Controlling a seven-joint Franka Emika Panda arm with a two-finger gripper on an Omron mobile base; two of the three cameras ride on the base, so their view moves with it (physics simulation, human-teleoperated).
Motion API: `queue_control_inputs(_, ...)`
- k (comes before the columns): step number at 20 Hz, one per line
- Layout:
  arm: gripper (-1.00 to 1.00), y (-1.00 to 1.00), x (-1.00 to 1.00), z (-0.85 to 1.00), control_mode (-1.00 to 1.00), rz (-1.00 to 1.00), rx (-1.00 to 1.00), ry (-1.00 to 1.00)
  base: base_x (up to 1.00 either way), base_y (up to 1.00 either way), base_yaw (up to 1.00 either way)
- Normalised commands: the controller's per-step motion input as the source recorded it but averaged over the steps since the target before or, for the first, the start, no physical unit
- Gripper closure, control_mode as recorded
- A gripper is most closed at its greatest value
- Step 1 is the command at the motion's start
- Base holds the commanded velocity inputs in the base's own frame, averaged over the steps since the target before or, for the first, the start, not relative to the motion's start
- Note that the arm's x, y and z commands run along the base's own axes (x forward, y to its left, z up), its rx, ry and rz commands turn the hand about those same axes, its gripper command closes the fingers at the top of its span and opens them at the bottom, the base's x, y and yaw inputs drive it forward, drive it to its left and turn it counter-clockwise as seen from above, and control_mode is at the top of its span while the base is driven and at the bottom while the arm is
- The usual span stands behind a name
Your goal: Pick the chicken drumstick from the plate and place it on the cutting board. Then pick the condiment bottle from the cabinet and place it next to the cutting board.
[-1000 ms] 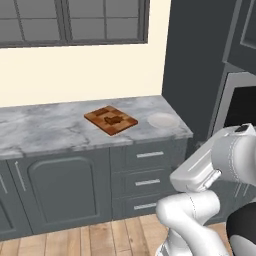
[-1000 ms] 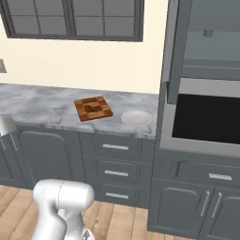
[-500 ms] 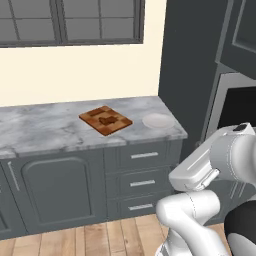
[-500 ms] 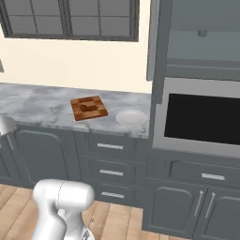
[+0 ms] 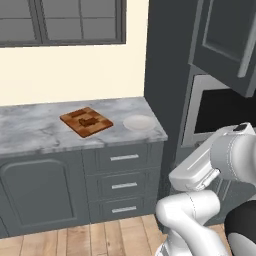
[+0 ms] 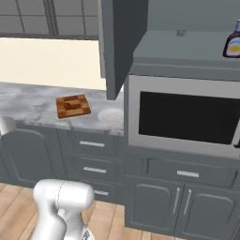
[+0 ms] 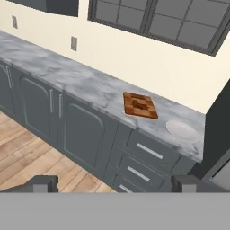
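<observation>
On the grey marbled tabletop (image 5: pixel 45 131), the small reddish-brown chicken drumstick (image 5: pixel 88 121) is now lying on the checkered wooden cutting board (image 5: pixel 86 121), and the plain white round plate (image 5: pixel 138 122) just to its right is left bare, so the first half is judged done. Since a second ago the whole scene has been shifting leftward as the base drives. Farther right, the dark sauce bottle with the yellow-orange label (image 6: pixel 232 43) is being brought into sight on the dark grey cabinet's shelf (image 6: pixel 187 61), while the claw (image 7: pixel 114 184) is being held wide open, gripping nothing.
</observation>
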Motion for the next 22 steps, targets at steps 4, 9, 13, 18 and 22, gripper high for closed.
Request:
queue_control_inputs(4, -1.00, 0.00, 0.00, 0.00, 1.00, 0.00, 0.00, 0.00, -0.19, -0.60, 0.03)
queue_control_inputs(9, -1.00, 0.00, 0.00, 0.00, 1.00, 0.00, 0.00, 0.00, -0.18, -0.62, 0.03)
queue_control_inputs(13, -1.00, 0.00, 0.00, 0.00, 1.00, 0.00, 0.00, 0.00, -0.15, -0.61, 0.02)
queue_control_inputs(18, -1.00, 0.00, 0.00, 0.00, 1.00, 0.00, 0.00, 0.00, -0.14, -0.61, 0.02)
queue_control_inputs(22, -1.00, 0.00, 0.00, 0.00, 1.00, 0.00, 0.00, 0.00, -0.13, -0.59, 0.02)
